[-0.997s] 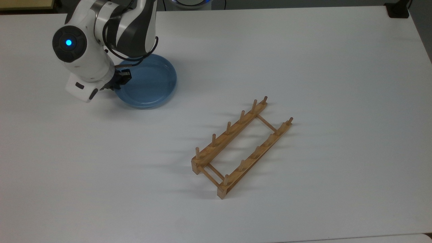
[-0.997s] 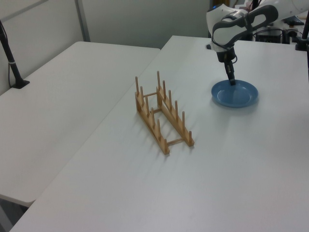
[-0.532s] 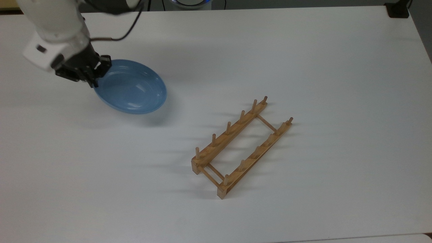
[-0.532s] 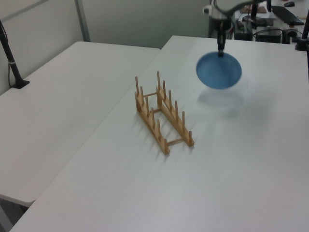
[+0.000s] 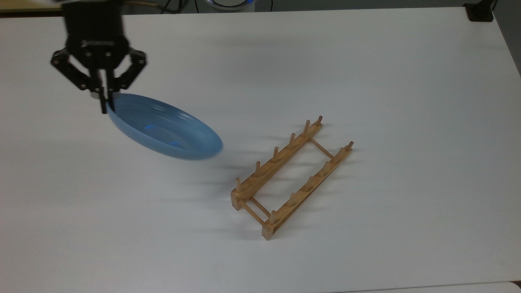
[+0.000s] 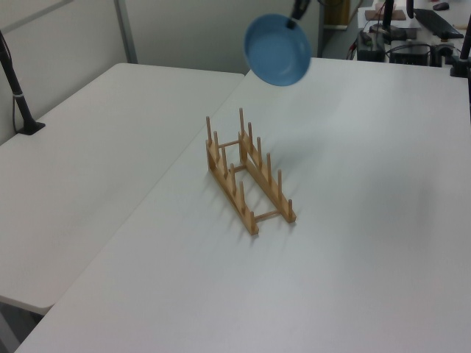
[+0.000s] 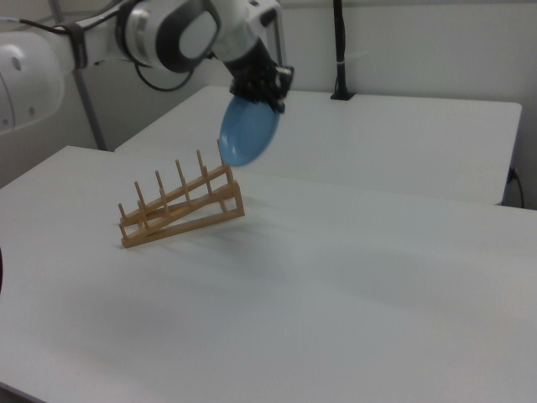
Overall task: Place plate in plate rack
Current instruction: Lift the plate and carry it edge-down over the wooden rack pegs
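Observation:
The light-blue plate [image 5: 165,130] hangs in the air, tilted nearly on edge, held by its rim in my gripper [image 5: 105,101], which is shut on it. In the left view the plate [image 6: 277,50] is high above the table, beyond the far end of the plate rack [image 6: 248,173]. In the right view the plate [image 7: 247,132] hangs from my gripper [image 7: 264,99] just above and behind the plate rack [image 7: 179,206]. The wooden plate rack [image 5: 290,178] lies on the white table, right of the plate in the top view, its slots empty.
The white table [image 5: 366,81] spreads wide around the rack. A second white table [image 6: 81,162] adjoins on the left view's left, with a black post [image 6: 16,88] on it. A black object [image 5: 480,12] sits at the top view's far right corner.
The plate went from lying flat on the table to lifted and tilted on edge. My gripper has carried it upward and toward the rack.

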### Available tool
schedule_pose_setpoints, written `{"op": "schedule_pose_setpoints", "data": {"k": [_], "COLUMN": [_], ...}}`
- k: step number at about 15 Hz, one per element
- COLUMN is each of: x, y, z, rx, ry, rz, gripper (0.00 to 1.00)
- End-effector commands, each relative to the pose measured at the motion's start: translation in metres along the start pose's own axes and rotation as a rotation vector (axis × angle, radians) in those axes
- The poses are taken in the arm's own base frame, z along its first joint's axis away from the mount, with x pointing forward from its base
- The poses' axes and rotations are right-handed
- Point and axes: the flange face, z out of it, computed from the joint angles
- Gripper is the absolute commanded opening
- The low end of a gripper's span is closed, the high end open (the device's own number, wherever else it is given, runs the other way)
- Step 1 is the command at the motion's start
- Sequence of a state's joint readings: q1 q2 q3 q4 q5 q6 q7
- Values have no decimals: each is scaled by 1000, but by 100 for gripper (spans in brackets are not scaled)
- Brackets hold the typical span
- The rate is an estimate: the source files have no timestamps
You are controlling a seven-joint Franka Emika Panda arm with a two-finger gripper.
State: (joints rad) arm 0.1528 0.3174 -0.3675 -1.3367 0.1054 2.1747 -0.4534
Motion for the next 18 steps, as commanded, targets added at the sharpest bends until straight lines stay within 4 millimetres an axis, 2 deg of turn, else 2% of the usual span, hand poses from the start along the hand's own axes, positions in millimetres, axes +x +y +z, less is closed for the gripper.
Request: {"op": "schedule_pose_setpoints", "data": {"k": [1, 4, 7, 8, 11, 16, 18], "x": [36, 56, 63, 63, 60, 58, 52], "y": [-63, -131, -187, -202, -220, -229, -243], "z": [-16, -8, 5, 16, 41, 48, 58], "rx": [-146, -269, -324, -338, -387, -424, -409], "ry": [100, 137, 144, 135, 121, 117, 97], "rz": [-18, -50, -90, -116, -130, -158, -179], "gripper": [0, 0, 0, 0, 0, 0, 0]}}
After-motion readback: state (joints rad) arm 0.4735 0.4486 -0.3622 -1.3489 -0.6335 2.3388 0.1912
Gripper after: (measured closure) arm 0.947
